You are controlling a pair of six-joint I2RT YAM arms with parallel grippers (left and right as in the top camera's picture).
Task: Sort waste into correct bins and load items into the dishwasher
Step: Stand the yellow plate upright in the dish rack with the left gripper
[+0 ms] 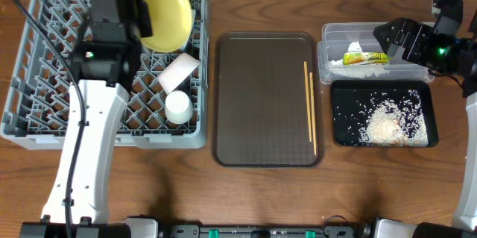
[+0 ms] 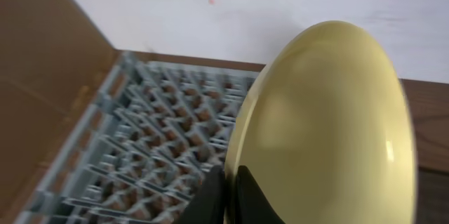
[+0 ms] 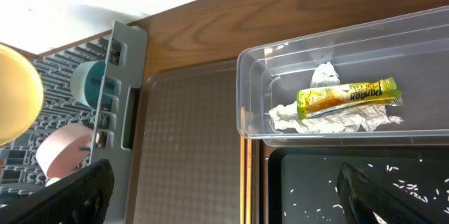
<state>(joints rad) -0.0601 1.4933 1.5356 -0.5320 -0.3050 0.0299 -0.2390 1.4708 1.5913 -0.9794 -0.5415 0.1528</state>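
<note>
My left gripper (image 2: 231, 197) is shut on the rim of the round yellow plate (image 2: 330, 126), held on edge over the far side of the grey dish rack (image 1: 30, 81). A white bowl (image 1: 179, 70), a small white cup (image 1: 177, 106) and a pale blue bowl (image 3: 85, 83) sit in the rack. Two chopsticks (image 1: 309, 104) lie on the right side of the brown tray (image 1: 261, 96). The green-and-yellow wrapper (image 3: 349, 96) and crumpled paper (image 3: 330, 119) lie in the clear tub (image 1: 332, 33). Rice (image 1: 391, 122) covers the black tray (image 1: 343, 100). My right gripper (image 1: 384, 40) hangs open and empty above the tub.
The left arm (image 1: 93, 119) stretches over the rack's middle and hides part of it. The tub and black tray stand one behind the other to the right of the brown tray. A white wall (image 2: 245, 6) rises behind the table's far edge.
</note>
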